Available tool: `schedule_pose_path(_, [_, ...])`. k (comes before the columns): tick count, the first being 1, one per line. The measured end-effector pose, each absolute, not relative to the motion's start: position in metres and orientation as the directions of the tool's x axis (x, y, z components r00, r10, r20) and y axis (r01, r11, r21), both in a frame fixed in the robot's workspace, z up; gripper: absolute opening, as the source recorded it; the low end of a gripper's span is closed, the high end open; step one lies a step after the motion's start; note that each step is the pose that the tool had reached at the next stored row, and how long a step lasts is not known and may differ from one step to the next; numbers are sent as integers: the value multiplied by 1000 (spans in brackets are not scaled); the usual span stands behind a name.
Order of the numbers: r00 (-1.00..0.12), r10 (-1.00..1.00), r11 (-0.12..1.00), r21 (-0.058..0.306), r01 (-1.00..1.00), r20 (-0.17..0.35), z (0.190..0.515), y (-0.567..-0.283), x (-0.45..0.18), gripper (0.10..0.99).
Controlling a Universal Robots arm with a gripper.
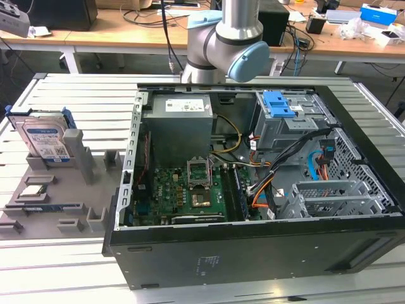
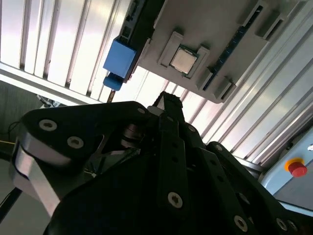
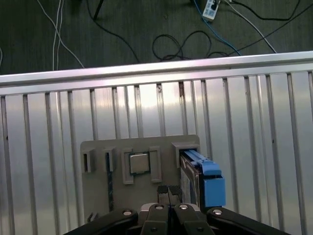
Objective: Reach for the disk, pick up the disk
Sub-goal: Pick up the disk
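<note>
End effector hangs over the grey holder, fingers together, holding nothing.
On the exterior view's left the disk stands upright in a slot of the holder on the slatted worktop. A chip lies near the disk, and the computer case is further right. I think closed fingers could strike the disk's top edge, or bump the chip.

The arm is hanging in from the top edge of the exterior view, its grey joint showing a light-blue cap toward the exterior view's right. In the first wrist view the black tool is pointing downward, its fingertips sitting pressed together. In the second wrist view its linkage bars are lying folded close.
</note>
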State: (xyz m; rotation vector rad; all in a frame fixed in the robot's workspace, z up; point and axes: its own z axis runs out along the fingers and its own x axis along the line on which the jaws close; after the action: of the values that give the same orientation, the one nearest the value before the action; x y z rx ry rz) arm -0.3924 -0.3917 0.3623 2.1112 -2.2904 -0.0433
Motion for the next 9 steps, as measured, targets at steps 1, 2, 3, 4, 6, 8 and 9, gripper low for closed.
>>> schedule_pose_path(1, [-81, -997, 81, 38, -996, 0, 362, -392, -392, 106])
schedule_pose_path(2, [-81, -997, 81, 38, -996, 0, 362, -392, -392, 106])
schedule_pose_path(3, [-81, -997, 81, 38, -996, 0, 362, -392, -392, 106])
schedule_pose_path(4, [-81, -997, 81, 38, -996, 1, 362, -392, -392, 106])
schedule_pose_path(6, [-81, -997, 81, 38, -996, 0, 362, -392, -392, 106])
schedule_pose_path(8, [-80, -997, 80, 38, -996, 0, 362, -392, -392, 114])
schedule_pose_path(9, [-80, -997, 80, 38, -996, 1, 362, -392, -392, 235])
